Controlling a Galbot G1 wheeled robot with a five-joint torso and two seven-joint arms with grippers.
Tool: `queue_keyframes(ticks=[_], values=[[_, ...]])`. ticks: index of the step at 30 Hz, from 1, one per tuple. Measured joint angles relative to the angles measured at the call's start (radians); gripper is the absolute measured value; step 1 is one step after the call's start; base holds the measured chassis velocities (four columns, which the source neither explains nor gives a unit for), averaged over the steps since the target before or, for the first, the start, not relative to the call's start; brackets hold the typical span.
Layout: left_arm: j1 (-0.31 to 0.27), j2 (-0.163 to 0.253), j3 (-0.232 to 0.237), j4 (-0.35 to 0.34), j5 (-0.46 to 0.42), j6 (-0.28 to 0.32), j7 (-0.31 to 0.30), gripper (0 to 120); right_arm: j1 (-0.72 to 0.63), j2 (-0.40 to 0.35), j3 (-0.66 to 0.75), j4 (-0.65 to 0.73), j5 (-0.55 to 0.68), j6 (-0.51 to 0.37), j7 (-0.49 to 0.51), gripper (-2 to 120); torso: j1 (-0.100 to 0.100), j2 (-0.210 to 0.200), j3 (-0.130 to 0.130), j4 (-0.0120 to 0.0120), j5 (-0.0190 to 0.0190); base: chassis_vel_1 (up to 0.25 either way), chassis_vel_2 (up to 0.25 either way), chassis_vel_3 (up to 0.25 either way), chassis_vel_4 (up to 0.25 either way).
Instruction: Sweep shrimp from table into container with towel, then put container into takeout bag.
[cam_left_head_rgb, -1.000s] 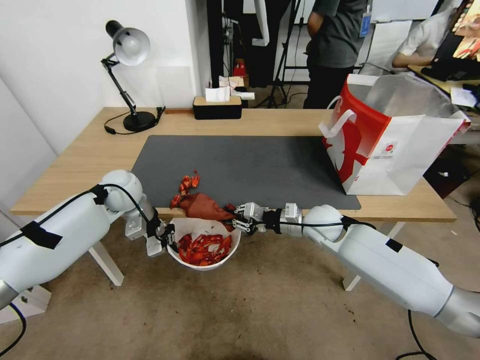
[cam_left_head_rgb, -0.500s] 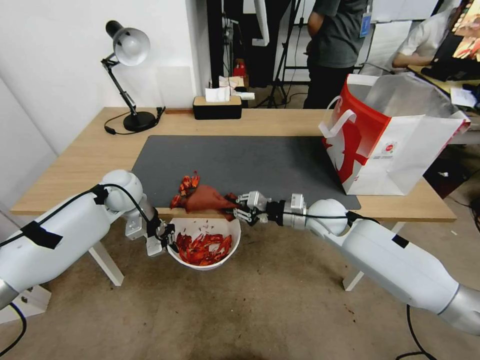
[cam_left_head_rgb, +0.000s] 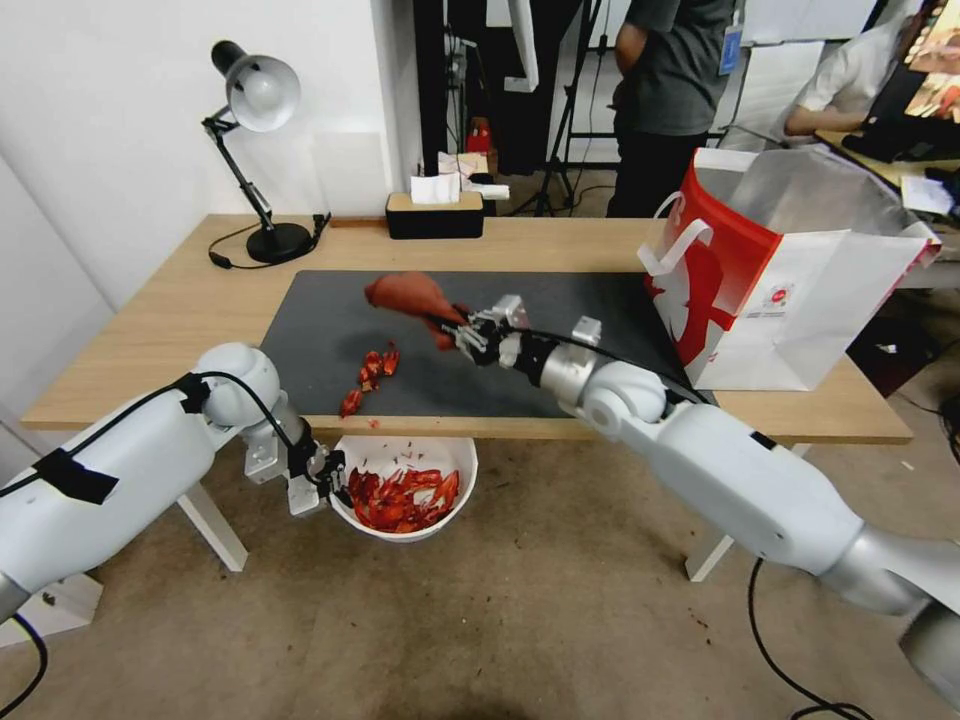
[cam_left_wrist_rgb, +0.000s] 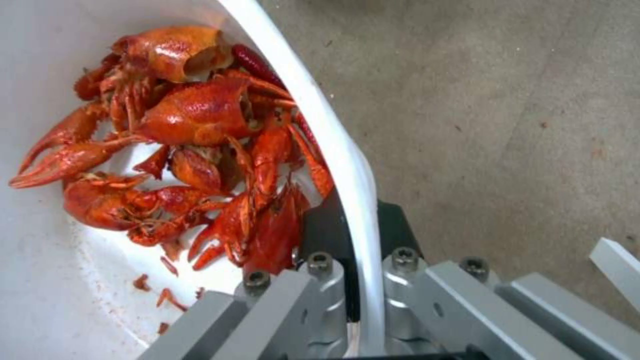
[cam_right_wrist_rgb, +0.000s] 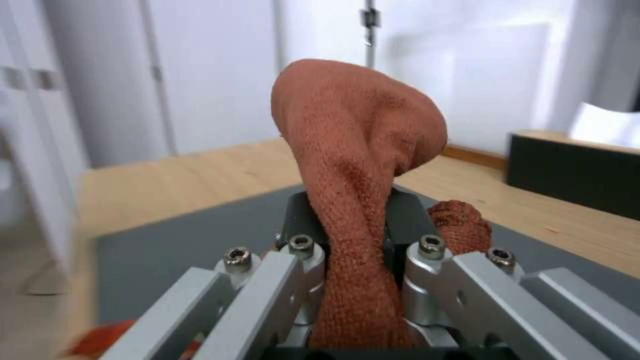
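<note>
My right gripper (cam_left_head_rgb: 462, 331) is shut on the rust-red towel (cam_left_head_rgb: 408, 294) and holds it in the air above the dark mat; up close the towel (cam_right_wrist_rgb: 353, 150) is pinched between the jaws. A few shrimp (cam_left_head_rgb: 372, 372) lie on the mat near the table's front edge (cam_left_head_rgb: 520, 428). Below that edge my left gripper (cam_left_head_rgb: 332, 482) is shut on the rim of the white container (cam_left_head_rgb: 400, 530), which hangs over the floor. A heap of shrimp (cam_left_wrist_rgb: 193, 150) covers part of the container's bottom. The takeout bag (cam_left_head_rgb: 790, 290) stands open at the table's right end.
A black desk lamp (cam_left_head_rgb: 255, 150) stands at the table's back left and a black tissue box (cam_left_head_rgb: 435, 212) at the back middle. Behind the table are people and stands. White table legs (cam_left_head_rgb: 215, 525) flank the container.
My right gripper has lifted the towel from the front edge and carried it up and back over the mat, uncovering the shrimp near the edge. The left gripper with the container has hardly moved.
</note>
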Motion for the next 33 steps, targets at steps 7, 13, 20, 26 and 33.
queue_keyframes(ticks=[7, 13, 20, 26, 33], values=[[0.005, 0.0, -0.011, 0.001, 0.008, -0.001, -0.001, 0, 0.095, 0.092, -0.05, -0.186, -0.195, -0.03, 0.077, 8, 0.0, 0.0, 0.0, 0.0, -0.0001, 0.0, 0.0, 0.0, 0.0], [0.011, 0.006, -0.02, 0.0, 0.008, -0.002, 0.0, 0, 0.141, 0.146, -0.075, -0.355, -0.272, -0.043, 0.049, 8, 0.0, 0.0, 0.0, -0.0001, 0.0, 0.0, 0.0, 0.0, 0.0], [0.028, 0.008, -0.043, 0.006, 0.01, -0.002, 0.002, 0, 0.174, 0.209, -0.113, -0.47, -0.298, -0.046, -0.019, 8, 0.0, 0.0, 0.0, 0.0001, 0.0, 0.0, 0.0, 0.0, 0.0], [0.034, 0.01, -0.05, 0.014, 0.011, -0.002, 0.003, 0, 0.191, 0.244, -0.138, -0.506, -0.298, -0.041, -0.117, 8, 0.0, 0.0, 0.0, -0.0003, 0.0001, 0.0, 0.0, 0.0, 0.0], [0.034, 0.012, -0.053, 0.015, 0.011, -0.002, 0.003, 0, 0.191, 0.266, -0.147, -0.521, -0.288, -0.005, -0.248, 8, 0.0, 0.0, 0.0, 0.0, 0.0001, 0.0, 0.0, 0.0, 0.0]])
